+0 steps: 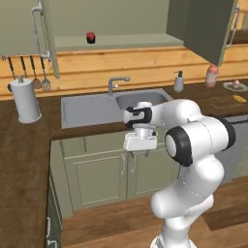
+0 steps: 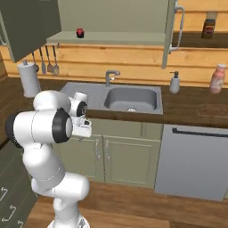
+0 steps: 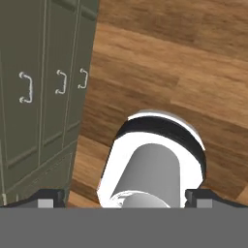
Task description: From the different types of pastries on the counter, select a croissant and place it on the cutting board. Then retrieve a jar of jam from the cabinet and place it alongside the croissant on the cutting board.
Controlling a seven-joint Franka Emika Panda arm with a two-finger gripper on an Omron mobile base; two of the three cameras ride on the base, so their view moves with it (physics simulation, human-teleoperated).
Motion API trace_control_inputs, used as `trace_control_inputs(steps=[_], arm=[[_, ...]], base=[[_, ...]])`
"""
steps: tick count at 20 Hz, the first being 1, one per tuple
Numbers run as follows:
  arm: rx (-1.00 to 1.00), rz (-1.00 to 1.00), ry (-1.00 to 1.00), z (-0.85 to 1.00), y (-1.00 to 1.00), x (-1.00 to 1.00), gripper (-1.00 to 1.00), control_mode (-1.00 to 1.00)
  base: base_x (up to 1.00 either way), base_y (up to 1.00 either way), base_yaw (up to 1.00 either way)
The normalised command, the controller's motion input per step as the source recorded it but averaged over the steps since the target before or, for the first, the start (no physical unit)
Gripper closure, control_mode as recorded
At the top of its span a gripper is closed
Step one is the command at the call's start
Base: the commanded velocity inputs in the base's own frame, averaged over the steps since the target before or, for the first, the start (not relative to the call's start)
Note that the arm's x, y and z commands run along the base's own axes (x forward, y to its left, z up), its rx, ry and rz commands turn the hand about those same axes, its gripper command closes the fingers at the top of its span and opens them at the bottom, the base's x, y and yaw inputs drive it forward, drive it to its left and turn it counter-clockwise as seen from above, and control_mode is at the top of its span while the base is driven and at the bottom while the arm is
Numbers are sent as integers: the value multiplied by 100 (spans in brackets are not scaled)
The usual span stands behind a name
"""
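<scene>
a white robot arm is folded in front of a sink (image 1: 140, 99) set in a dark wood counter (image 1: 29, 145), its gripper (image 3: 124, 197) pointing down at the wooden floor, fingers spread wide apart and holding nothing. above, the grey-green cabinet (image 2: 113, 18) stands open with a small red jar of jam (image 1: 90, 38) on its shelf. far right, the croissant (image 1: 239, 98) lies on the cutting board (image 1: 225, 102), near a cupcake (image 1: 236, 84) on a plate

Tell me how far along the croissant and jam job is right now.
Done so far, it seems: the croissant lies on the cutting board, and the cabinet stands open. In hand: nothing; the tool is open and empty, pointing down at the floor in front of the sink. Left: lift the jar of jam off the cabinet shelf and set it on the board beside the croissant.
</scene>
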Motion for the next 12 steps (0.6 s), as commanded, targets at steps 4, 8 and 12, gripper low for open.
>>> trace_control_inputs(steps=[4, 8, 12], arm=[[0, 0, 0, 0, 0, 0, -100, 100], [0, 0, 0, 0, 0, 0, -100, 100], [0, 0, 0, 0, 0, 0, -100, 100]], base=[[94, 0, 12], [76, 9, 9], [97, 19, 3]])
